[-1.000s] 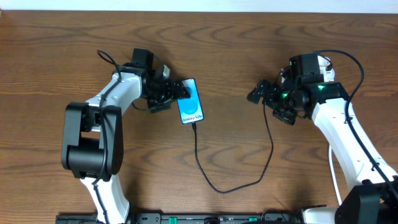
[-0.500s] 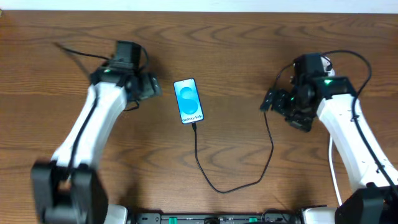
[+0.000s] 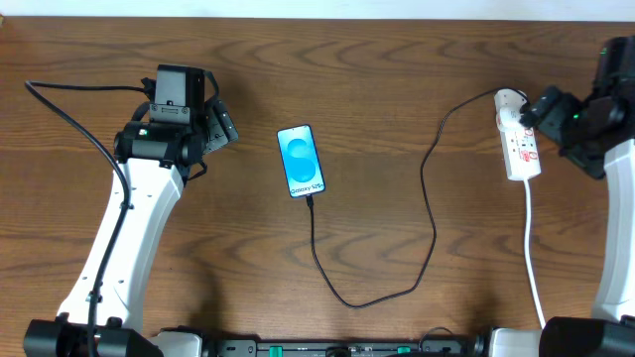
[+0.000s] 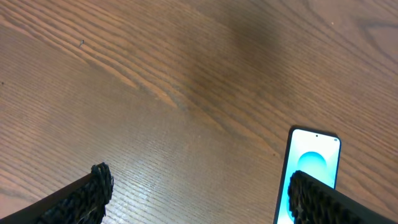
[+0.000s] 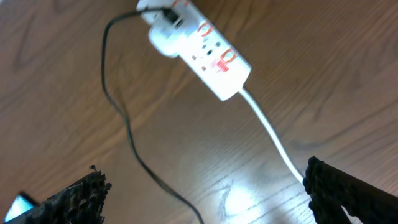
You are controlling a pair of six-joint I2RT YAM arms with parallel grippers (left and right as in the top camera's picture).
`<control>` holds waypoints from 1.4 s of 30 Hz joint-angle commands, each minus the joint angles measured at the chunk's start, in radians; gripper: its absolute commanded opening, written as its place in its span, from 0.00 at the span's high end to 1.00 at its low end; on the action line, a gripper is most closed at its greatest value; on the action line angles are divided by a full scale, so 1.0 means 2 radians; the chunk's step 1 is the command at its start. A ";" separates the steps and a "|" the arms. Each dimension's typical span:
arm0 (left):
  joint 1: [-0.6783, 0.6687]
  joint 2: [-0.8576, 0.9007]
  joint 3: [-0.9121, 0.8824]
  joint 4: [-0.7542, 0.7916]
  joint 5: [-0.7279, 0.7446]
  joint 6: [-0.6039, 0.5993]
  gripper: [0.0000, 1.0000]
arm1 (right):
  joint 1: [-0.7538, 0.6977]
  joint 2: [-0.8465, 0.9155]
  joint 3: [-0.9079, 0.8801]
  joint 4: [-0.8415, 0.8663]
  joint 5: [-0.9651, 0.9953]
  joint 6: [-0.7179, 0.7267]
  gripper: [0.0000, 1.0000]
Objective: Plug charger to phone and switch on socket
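Overhead, phone: the phone (image 3: 302,161) lies flat and screen-up in the middle of the worktop (image 3: 377,59), clear of both arms.
Overhead, charger: the charger (image 3: 433,228) leaves the phone's lower edge, loops toward the near side and climbs to the far end of the socket (image 3: 521,144). Its tip appears seated in the phone, though it is too small to be certain.
Overhead, socket: it lies at the right, with its white cord (image 3: 533,258) trailing toward the near edge.
Overhead, tools: the left tool (image 3: 216,124) sits to the left of the phone and apart from it. The right tool (image 3: 541,107) hovers just beside the socket's far end.
Left wrist, left tool: spread wide, with only bare wood between the fingers (image 4: 93,186). It holds nothing, and the phone's top shows beside one finger.
Right wrist, right tool: spread wide, gripping and touching nothing. The socket lies ahead of the fingertips, not between them, with a white plug (image 5: 165,14) at its end.
Right wrist, step in hand: this is judged to be the switching-on.
Right wrist, doing it well: narrow the jaws so that one tip leads. Press straight down on the switch among the red markings so the strip does not skid, and stay clear of the charger. Which marking is the switch cannot be told.
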 commanded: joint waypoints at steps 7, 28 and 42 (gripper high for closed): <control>0.003 0.000 0.005 -0.002 -0.010 -0.003 0.08 | -0.010 0.015 -0.019 0.097 0.156 0.043 0.01; 0.003 0.000 0.005 -0.002 -0.010 -0.003 0.08 | -0.106 0.234 -0.028 0.168 0.038 0.055 0.01; 0.003 0.000 0.005 -0.002 -0.010 -0.003 0.08 | -0.105 0.277 -0.028 0.242 -0.001 0.055 0.01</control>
